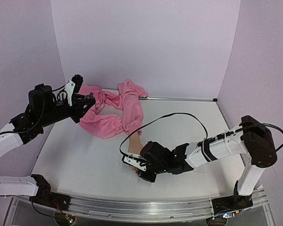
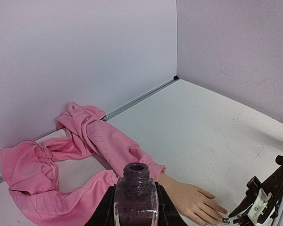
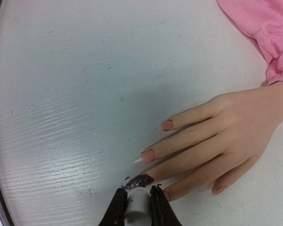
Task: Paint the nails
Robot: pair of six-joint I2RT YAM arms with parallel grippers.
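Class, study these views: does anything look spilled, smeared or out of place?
Small dark flecks dot the white table beside the purple-painted nail, possibly stray polish. Nothing else stands out.

Pink cloth [image 1: 106,123] laid on a white table [image 1: 80,160]
The cloth is seen bunched and twisted near the table's back edge, which is enclosed by pale lilac walls [image 1: 146,42].
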